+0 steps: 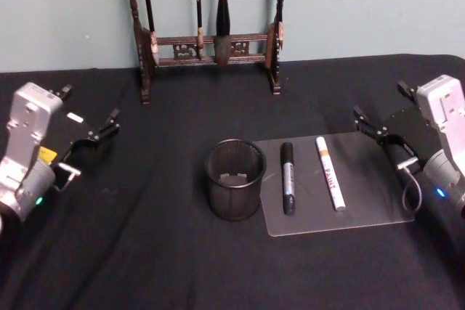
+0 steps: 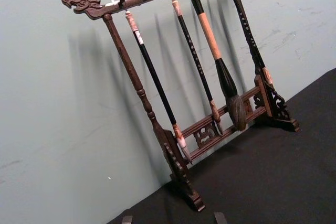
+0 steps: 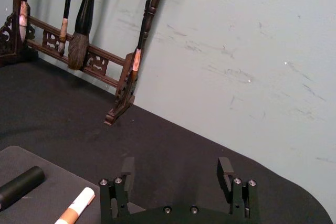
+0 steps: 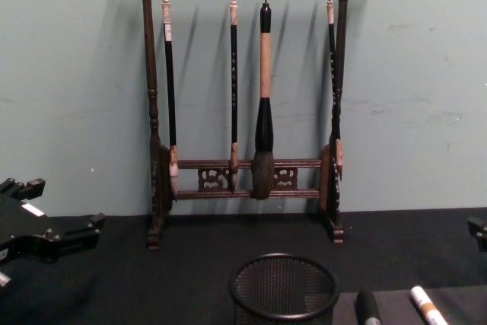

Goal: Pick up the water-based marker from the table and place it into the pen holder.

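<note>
The pen holder [image 1: 220, 195], a round black wire-mesh cup, stands upright at the table's middle and shows low in the chest view [image 4: 284, 294]. Just right of it, two markers lie side by side on a grey mat [image 1: 367, 197]: a black marker [image 1: 288, 177] and a white marker [image 1: 330, 172] with an orange band, lettered PAINT. I cannot tell which one is the water-based marker. My left gripper [image 1: 103, 130] hovers open at the far left, well away from the cup. My right gripper [image 1: 369, 125] hovers open at the mat's far right corner, holding nothing.
A tall dark wooden rack [image 1: 211, 43] hung with calligraphy brushes stands at the table's back edge against the pale wall. Black cloth [image 1: 145, 252] covers the table, with open room in front of and left of the cup.
</note>
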Controlling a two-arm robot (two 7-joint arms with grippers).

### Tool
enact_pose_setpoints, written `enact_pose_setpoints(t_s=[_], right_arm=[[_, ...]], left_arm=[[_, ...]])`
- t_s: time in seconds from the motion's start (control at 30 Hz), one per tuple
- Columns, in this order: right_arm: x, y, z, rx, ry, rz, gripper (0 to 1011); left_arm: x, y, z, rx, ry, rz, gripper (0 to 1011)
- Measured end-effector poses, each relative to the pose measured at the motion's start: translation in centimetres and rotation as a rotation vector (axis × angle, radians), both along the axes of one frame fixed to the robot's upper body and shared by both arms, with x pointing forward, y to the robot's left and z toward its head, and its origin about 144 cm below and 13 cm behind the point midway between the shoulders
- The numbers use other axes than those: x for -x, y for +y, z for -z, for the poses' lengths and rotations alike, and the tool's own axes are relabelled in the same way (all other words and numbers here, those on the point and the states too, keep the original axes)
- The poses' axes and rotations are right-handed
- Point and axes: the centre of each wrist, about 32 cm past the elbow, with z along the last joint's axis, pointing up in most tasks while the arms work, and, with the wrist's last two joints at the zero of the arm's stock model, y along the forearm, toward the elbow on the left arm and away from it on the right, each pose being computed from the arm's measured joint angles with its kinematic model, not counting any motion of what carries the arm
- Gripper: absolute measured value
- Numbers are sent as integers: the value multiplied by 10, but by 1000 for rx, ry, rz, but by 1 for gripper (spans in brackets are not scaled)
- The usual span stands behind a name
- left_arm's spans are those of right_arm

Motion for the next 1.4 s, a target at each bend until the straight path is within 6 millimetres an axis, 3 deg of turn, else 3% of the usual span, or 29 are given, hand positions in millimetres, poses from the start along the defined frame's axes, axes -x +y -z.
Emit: enact_pose_setpoints(t_s=[1.4], right_arm=[[0, 0, 0, 0, 0, 0, 1000]], left_arm=[[0, 0, 0, 0, 0, 0, 1001]])
